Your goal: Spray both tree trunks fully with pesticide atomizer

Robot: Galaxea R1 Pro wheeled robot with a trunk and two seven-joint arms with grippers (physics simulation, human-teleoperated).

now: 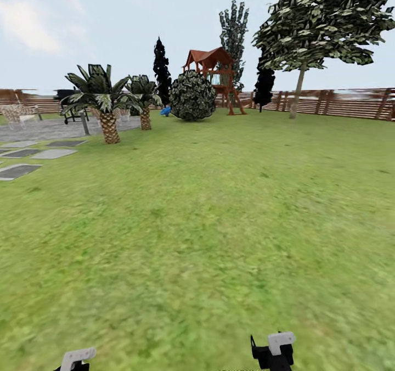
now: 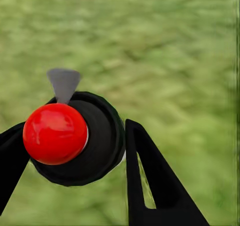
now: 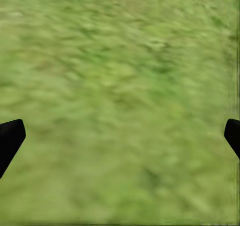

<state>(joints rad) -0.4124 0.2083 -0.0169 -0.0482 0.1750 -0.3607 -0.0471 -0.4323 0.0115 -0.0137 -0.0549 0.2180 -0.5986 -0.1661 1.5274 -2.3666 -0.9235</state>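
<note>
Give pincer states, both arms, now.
Left pincer: shut on the atomizer.
Right pincer: open, nothing between its fingers, grass below.

Green lawn; reddish-brown slatted fence; red-topped black atomizer with grey nozzle; tan woven palm trunk.

The atomizer, red-capped on a black round body, is clamped between the left gripper fingers above grass.
</note>
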